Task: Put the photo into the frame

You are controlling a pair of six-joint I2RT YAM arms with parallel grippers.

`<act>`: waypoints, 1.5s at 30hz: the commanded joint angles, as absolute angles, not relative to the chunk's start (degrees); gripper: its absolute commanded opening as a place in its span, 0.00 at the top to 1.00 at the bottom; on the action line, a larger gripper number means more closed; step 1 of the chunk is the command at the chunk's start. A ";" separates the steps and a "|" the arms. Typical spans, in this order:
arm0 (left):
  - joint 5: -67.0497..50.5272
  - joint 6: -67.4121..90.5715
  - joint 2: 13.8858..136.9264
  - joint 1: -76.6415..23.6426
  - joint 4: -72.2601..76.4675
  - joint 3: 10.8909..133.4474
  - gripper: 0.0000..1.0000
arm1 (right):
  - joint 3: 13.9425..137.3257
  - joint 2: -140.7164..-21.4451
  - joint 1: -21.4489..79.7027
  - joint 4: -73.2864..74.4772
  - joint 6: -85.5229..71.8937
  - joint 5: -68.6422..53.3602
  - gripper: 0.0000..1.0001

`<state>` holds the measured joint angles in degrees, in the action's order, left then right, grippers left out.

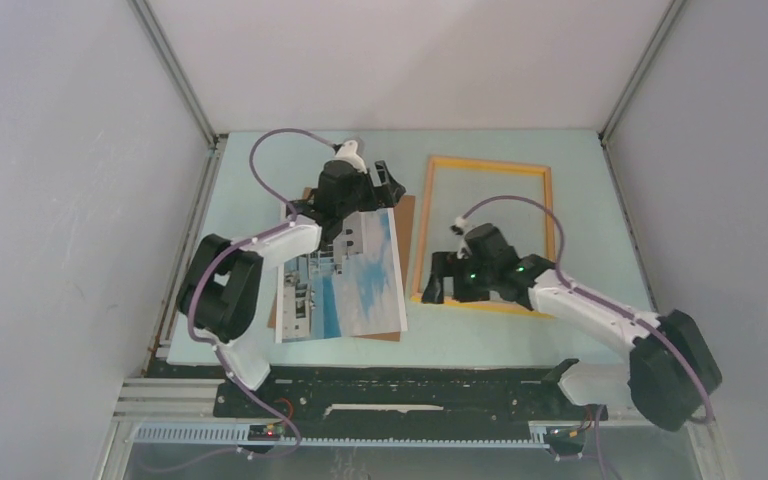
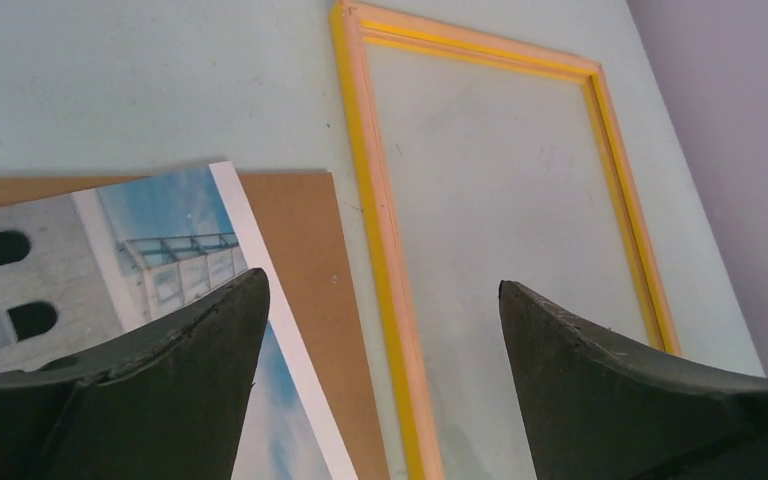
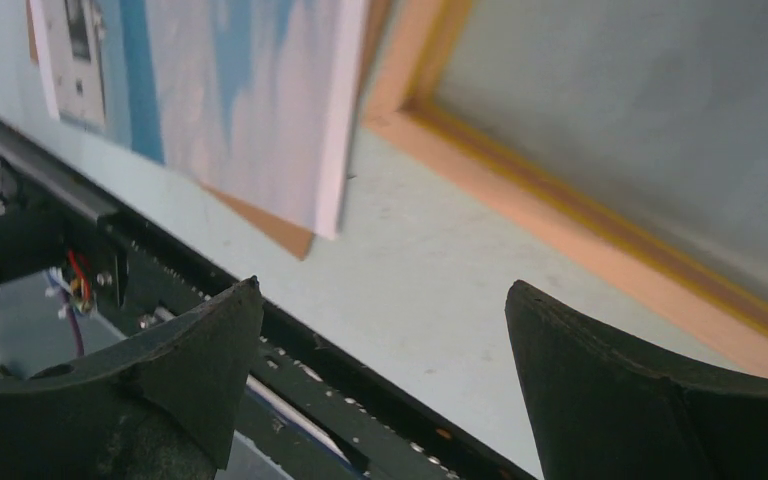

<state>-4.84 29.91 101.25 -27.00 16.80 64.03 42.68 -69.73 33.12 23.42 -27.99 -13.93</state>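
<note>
Top external view: the thin paper photo of a white building against blue sky [image 1: 345, 285] lies flat on the plain brown backing board [image 1: 406, 222], on the left of the pale blue-green table [image 1: 480, 335]. The thin yellow-orange wooden frame with its clear pane [image 1: 490, 164] lies flat just to the right, apart from the photo, with nothing inside it. The photo is therefore not yet in the frame. They probably lie side by side so that a short carry rightward would bring the print across.

The left gripper [image 2: 382, 280] hangs over the photo's far right corner, jaws spread wide and holding nothing. Whether a fingertip touches the paper, I cannot tell. The right gripper [image 3: 382, 284] is moving fast above the frame's near left corner, equally wide and empty.
</note>
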 commanded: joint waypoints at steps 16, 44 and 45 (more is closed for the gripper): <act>6.21 34.01 45.34 -21.17 -21.29 32.98 0.06 | 60.81 -100.23 51.18 8.37 -31.59 -4.38 0.23; -3.77 48.07 66.43 -23.65 -8.96 28.66 0.02 | 40.42 -93.34 49.43 -10.93 -46.35 -13.82 0.25; -3.97 48.48 67.43 -23.83 -8.58 28.80 0.02 | 39.60 -93.56 49.23 -12.20 -46.96 -14.48 0.25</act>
